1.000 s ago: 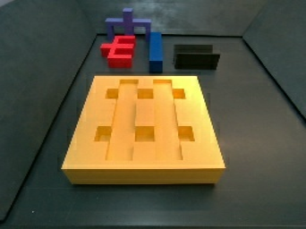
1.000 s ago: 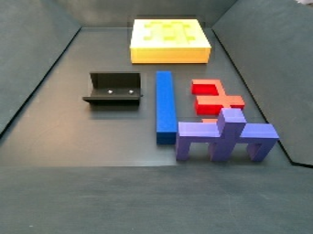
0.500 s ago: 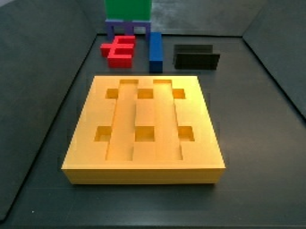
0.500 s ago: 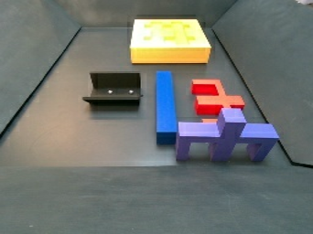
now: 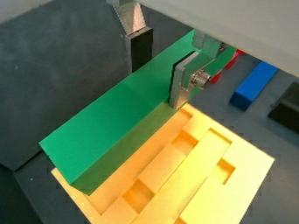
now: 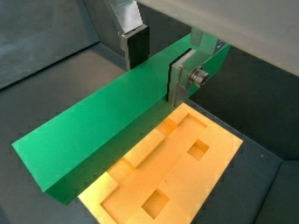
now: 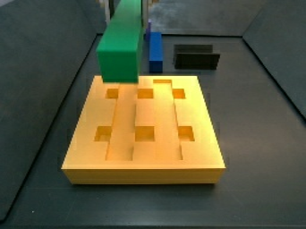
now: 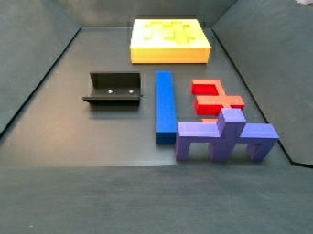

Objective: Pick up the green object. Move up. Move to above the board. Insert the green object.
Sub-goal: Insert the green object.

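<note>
A: Noted the gripper point(image 5: 162, 61) up in the air over the board point(image 5: 222, 188), clamped on the green object point(image 5: 122, 118). In both wrist views saw the silver fingers point(image 6: 180, 77) pressed against the bar's two long faces, near the middle of it.

B: Confirmed in a side view: green object point(image 7: 121, 40) hanging clear of the board point(image 7: 143, 156), its near end over the slab's far left corner. Gripper itself mostly out of that frame, above the top edge.

A: Checked the board's top there. Six square holes in two rows, grooves running lengthwise between them. Nothing seated in any hole.

B: Bar held roughly level, long axis reaching out past the board's edge in a wrist view point(image 6: 93, 140). Could not tell how high above the slab; possibly tilted a little.

A: Behind the board: blue bar point(image 7: 156, 49) flat on the floor, black fixture point(image 7: 198, 57) just to its right.

B: Logged the rest from a side view facing back toward the board point(image 8: 170, 40). Blue bar point(image 8: 164, 105) in the middle, fixture point(image 8: 113, 89) on one side of it, red block point(image 8: 215, 97) on the opposite side, purple piece point(image 8: 228, 138) nearest the camera, touching the red block's near end. Neither gripper nor green object seen there.
</note>
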You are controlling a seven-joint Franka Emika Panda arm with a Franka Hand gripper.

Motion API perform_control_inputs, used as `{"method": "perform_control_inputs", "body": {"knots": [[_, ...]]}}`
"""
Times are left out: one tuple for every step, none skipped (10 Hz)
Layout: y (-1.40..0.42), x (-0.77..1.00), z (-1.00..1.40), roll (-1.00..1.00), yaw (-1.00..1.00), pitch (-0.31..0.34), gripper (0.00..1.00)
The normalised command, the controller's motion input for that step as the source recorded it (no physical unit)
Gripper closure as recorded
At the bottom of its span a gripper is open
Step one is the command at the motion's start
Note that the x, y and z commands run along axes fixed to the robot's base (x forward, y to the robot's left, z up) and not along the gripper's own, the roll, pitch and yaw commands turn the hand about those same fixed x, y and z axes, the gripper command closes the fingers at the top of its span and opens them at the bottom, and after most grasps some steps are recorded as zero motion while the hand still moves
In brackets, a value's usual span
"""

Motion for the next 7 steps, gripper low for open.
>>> {"method": "perform_control_inputs", "body": {"knots": [[-0.11,0.00,-0.80,-0.07,0.15,-0.057,1.00],[-0.08,0.00,-0.73,-0.03,0.13,-0.043,1.00],[-0.05,0.00,-0.70,0.10,0.08,-0.016,1.00],[-0.06,0.00,-0.73,0.12,0.06,-0.040,1.00],[-0.08,0.00,-0.71,0.18,0.05,-0.057,1.00],[-0.13,0.04,-0.58,0.26,0.07,-0.024,1.00],[-0.12,0.00,-0.58,0.27,0.08,-0.037,1.00]]}}
